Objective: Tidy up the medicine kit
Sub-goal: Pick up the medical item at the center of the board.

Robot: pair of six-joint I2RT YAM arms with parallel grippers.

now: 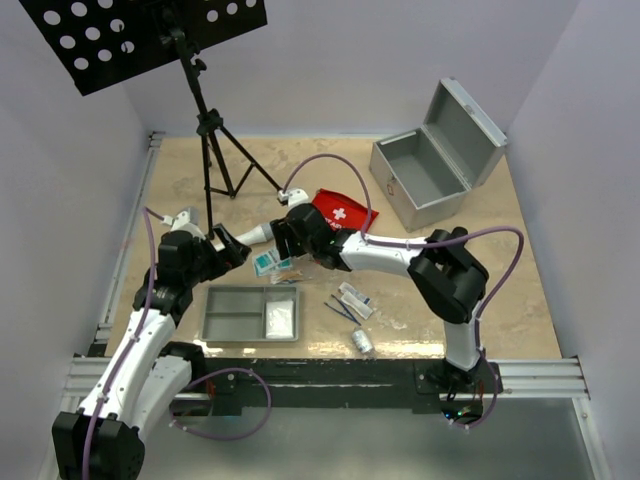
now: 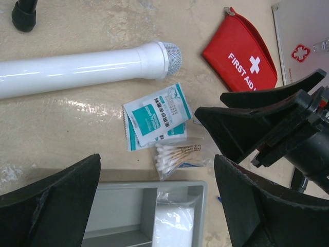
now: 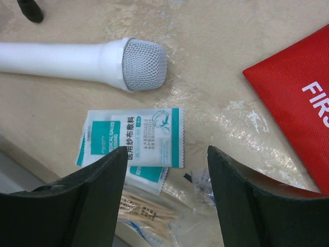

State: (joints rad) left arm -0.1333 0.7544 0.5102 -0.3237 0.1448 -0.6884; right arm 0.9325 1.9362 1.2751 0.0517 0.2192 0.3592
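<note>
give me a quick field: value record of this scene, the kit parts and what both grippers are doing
case: metal case at the back right, lid open, looks empty
pouch: red pouch flat on the table, outside the case
tray: grey tray at the front, white packet in its right compartment
loose supplies: gauze packets beside cotton swabs
left gripper: open, above the microphone's handle
right gripper: open, over the gauze packets, holding nothing
other: tripod stand
</note>
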